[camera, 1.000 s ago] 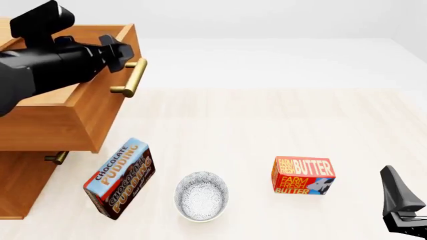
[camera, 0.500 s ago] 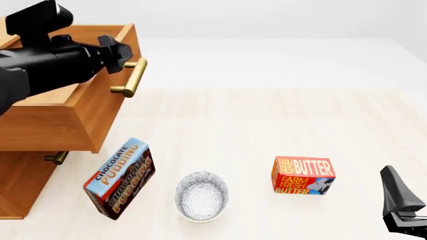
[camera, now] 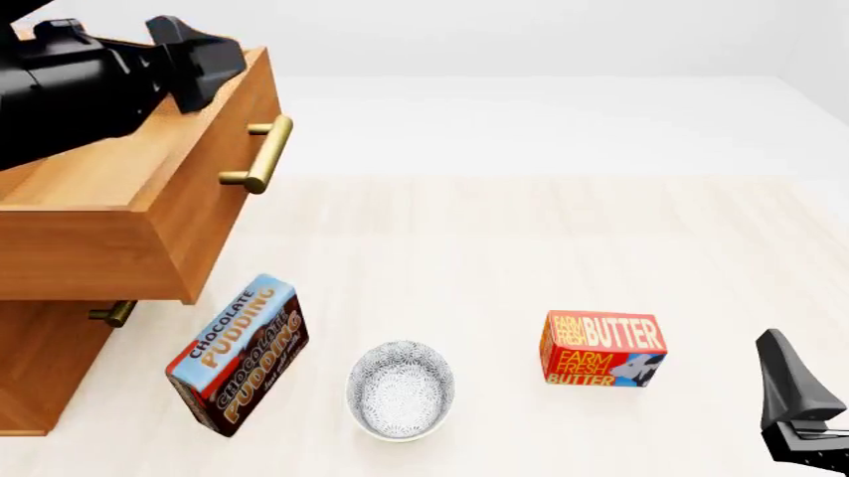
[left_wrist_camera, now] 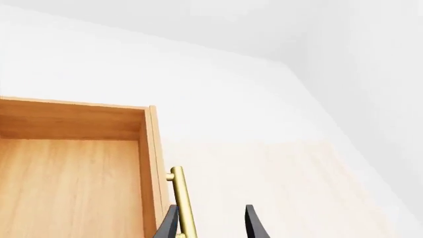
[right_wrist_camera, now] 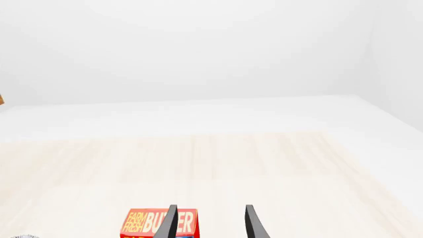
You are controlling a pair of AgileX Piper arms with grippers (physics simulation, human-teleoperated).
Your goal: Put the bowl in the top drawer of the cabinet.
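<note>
Top drawer point(camera: 133, 214) pulled out of cabinet point(camera: 47, 368). Bowl point(camera: 401, 389) on worktop point(camera: 531, 248) between pudding box point(camera: 239, 355) and butter box point(camera: 602, 349), ungrasped. Left gripper point(left_wrist_camera: 210, 223) and right gripper point(right_wrist_camera: 210, 223) fingers apart, empty. Pick and place left.

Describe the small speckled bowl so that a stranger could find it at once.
Start at the light-brown wooden cabinet on the table's left, whose top drawer stands open. Right of it lies a tilted chocolate pudding box, then the small round white bowl with blue-grey speckles. It is the only round item between two boxes.
</note>
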